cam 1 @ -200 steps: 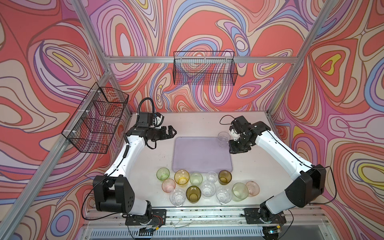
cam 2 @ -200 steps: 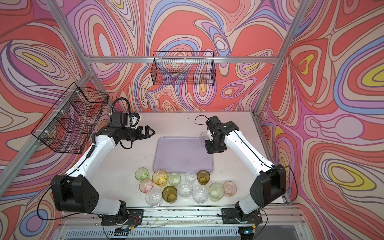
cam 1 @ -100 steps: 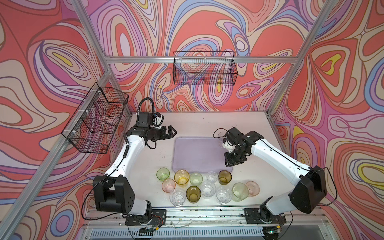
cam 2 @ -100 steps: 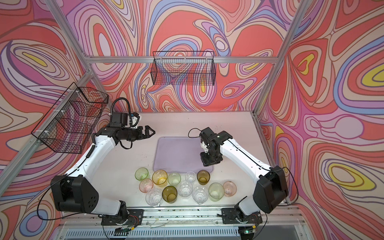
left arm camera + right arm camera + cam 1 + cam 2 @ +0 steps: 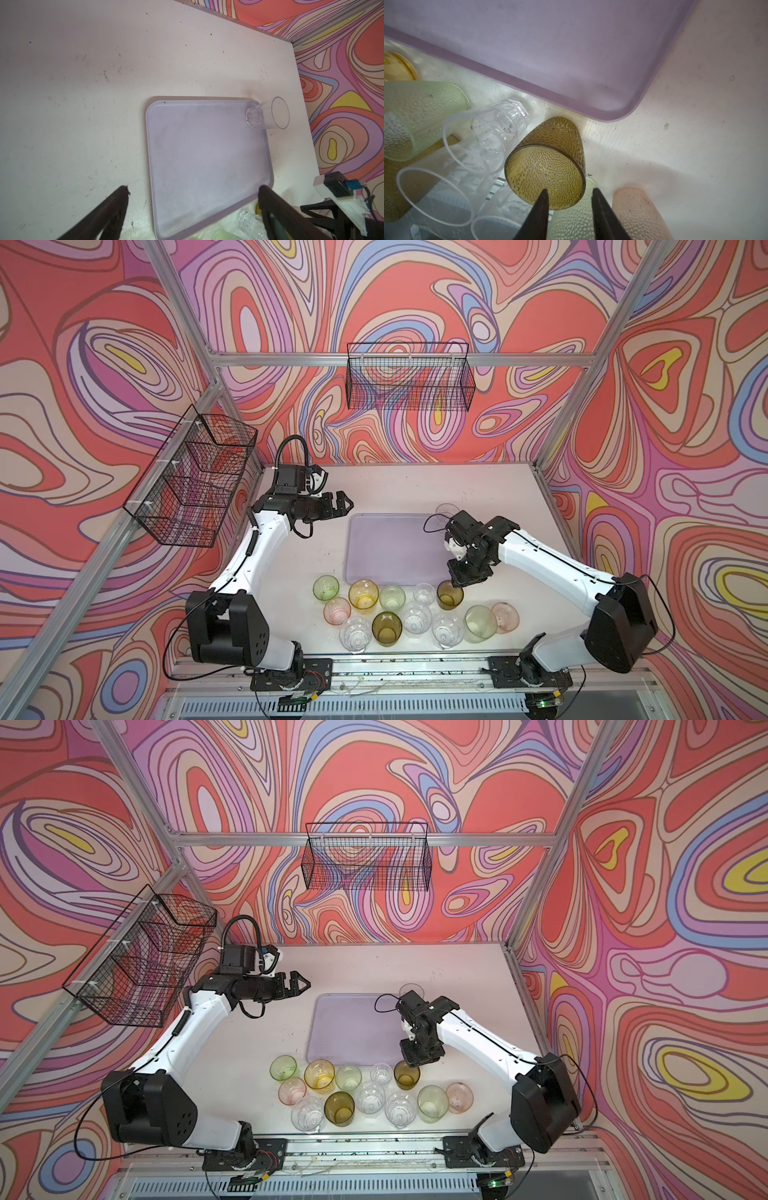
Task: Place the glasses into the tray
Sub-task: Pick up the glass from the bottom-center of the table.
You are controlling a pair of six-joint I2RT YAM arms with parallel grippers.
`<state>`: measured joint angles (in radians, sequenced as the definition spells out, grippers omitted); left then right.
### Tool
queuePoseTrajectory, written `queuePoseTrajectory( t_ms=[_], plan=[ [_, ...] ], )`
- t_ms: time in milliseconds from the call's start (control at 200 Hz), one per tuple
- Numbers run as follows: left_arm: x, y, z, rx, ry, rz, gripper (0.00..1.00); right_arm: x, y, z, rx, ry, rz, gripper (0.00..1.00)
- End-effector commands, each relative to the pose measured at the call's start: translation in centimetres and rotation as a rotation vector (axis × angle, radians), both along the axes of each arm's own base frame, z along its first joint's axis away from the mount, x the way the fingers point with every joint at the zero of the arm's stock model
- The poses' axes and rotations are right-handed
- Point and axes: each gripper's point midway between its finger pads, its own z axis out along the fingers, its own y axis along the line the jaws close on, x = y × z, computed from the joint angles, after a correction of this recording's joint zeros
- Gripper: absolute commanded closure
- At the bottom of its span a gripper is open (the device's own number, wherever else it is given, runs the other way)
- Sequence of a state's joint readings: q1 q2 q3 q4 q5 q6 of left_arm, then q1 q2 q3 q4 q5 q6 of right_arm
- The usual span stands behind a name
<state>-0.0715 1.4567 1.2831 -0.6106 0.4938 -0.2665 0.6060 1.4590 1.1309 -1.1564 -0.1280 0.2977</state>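
Observation:
The lavender tray (image 5: 390,547) (image 5: 353,1027) lies mid-table. One clear glass (image 5: 446,510) (image 5: 268,113) stands upright in its far right corner. Several glasses crowd the table in front of the tray, among them an amber one (image 5: 363,594) and a pink one (image 5: 337,610). My right gripper (image 5: 465,578) (image 5: 570,193) hangs over the olive-brown glass (image 5: 450,595) (image 5: 550,158) by the tray's near right corner. It is open narrowly, both fingers still above the rim. My left gripper (image 5: 343,506) (image 5: 193,188) is wide open and holds nothing, left of the tray's far edge.
Black wire baskets hang on the left wall (image 5: 195,481) and the back wall (image 5: 409,377). A clear glass (image 5: 483,137), a pale green glass (image 5: 571,220) and a pink glass (image 5: 639,212) stand close around the olive-brown one. A metal rail (image 5: 395,668) runs along the table's front.
My right arm has left the clear glass at the tray's far right corner and swung toward the front, coming down over the olive-brown glass. The left arm has not moved.

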Motion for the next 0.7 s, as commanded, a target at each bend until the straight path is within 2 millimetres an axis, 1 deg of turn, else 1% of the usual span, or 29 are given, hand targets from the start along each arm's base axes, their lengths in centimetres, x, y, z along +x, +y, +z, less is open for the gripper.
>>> queuePoseTrajectory(
  t_ms=[0, 285, 496, 696],
  plan=[
    [-0.1, -0.2, 0.8, -0.006, 0.001, -0.004, 0.00, 0.0, 0.3, -0.3, 0.006, -0.011, -0.013, 0.64],
    [-0.1, -0.2, 0.7, -0.008, 0.003, -0.006, 0.00, -0.4, 0.1, -1.9, -0.002, 0.015, -0.030, 0.65],
    [-0.1, -0.1, 0.6, 0.000, 0.006, -0.001, 0.00, -0.5, -0.3, -2.8, -0.026, 0.024, -0.035, 0.69],
    [-0.1, 0.1, 0.5, 0.009, 0.007, 0.003, 0.00, -0.3, -0.1, -3.2, -0.027, 0.024, -0.033, 0.72]
  ],
)
